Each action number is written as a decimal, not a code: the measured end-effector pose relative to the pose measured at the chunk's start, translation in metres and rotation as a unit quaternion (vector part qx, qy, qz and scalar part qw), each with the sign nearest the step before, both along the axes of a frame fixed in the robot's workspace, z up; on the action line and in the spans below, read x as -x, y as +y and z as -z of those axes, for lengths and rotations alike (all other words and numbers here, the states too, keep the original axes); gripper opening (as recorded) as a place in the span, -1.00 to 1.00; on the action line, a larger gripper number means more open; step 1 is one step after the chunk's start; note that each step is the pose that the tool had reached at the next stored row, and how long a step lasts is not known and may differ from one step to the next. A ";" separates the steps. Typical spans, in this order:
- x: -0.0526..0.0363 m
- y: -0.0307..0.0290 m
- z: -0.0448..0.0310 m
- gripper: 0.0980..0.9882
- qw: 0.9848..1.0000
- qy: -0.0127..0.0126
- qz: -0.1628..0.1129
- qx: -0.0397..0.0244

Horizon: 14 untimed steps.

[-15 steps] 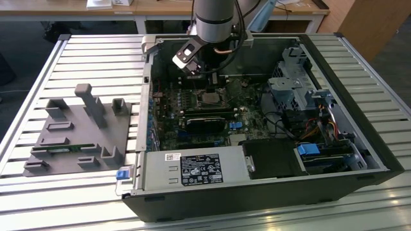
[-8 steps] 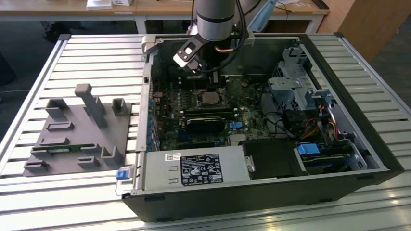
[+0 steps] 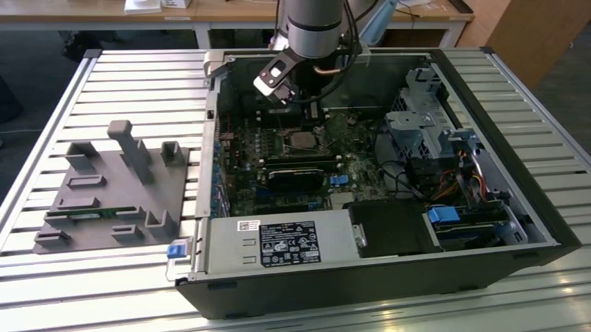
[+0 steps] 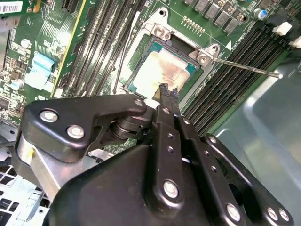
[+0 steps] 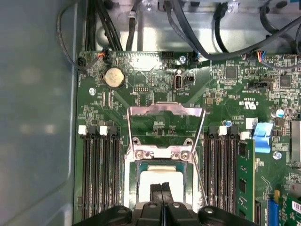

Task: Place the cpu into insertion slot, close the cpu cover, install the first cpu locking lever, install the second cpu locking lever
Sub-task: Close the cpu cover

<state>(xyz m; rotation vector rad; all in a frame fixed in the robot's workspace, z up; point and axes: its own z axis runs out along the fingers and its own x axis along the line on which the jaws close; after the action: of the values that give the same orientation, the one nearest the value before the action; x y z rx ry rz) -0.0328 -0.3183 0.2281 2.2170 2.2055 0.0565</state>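
Note:
The cpu [image 5: 146, 181] lies flat in the insertion slot [image 5: 134, 165] on the green board, its silvery-beige top [image 4: 160, 70] showing in both wrist views. The cpu cover [image 5: 165, 109] is swung open behind the slot, with bare board visible through its window. A thin locking lever [image 4: 244, 67] sticks out free from the socket corner and also runs along the socket's side [image 5: 202, 165]. My gripper [image 5: 162, 187] is shut, with both fingertips [image 4: 167, 92] together at or just above the cpu's top. In the exterior view the gripper [image 3: 309, 111] hangs inside the case above the socket [image 3: 300, 142].
Black memory slots [image 5: 99, 174] flank the socket, and a green memory card [image 5: 244, 174] stands on one side. Cables [image 5: 197, 28] cross the case wall beyond the board. A power supply [image 3: 277, 242] and drive bays [image 3: 434, 131] crowd the case. A grey fixture [image 3: 115, 187] sits on the table at the exterior view's left.

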 end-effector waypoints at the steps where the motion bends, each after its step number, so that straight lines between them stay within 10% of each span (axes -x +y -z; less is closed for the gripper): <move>1: 0.0000 0.0000 -0.0010 -0.98 1.000 0.000 0.000 0.000; 14: -0.0021 0.0000 -0.0079 -0.98 1.000 0.000 0.000 0.000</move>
<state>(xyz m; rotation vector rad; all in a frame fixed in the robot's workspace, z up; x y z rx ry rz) -0.0307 -0.3183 0.2360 2.2171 2.2057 0.0566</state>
